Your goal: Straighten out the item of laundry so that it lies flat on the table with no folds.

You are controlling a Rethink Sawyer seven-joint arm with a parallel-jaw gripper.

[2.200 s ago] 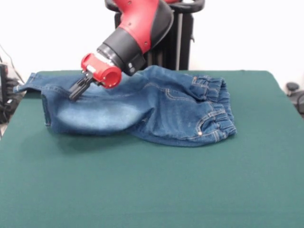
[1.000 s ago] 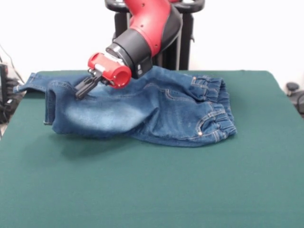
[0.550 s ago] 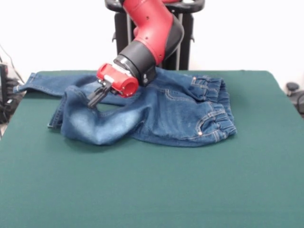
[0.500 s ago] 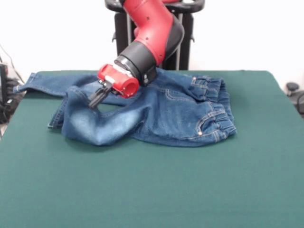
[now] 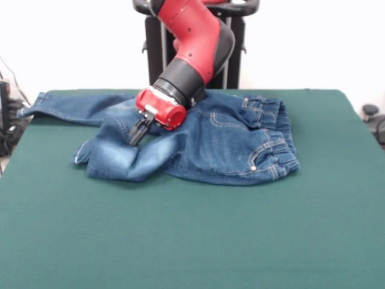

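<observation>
Glossy red arm [image 5: 192, 27]; black wrist band; red cylindrical cuff; black end effector [image 5: 136, 135].

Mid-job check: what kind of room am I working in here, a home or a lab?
Most likely a lab or test cell, not a home: a table topped in dark green felt, a bare white wall behind, cables at the left edge, and only small denim jeans under the gripper.
</observation>
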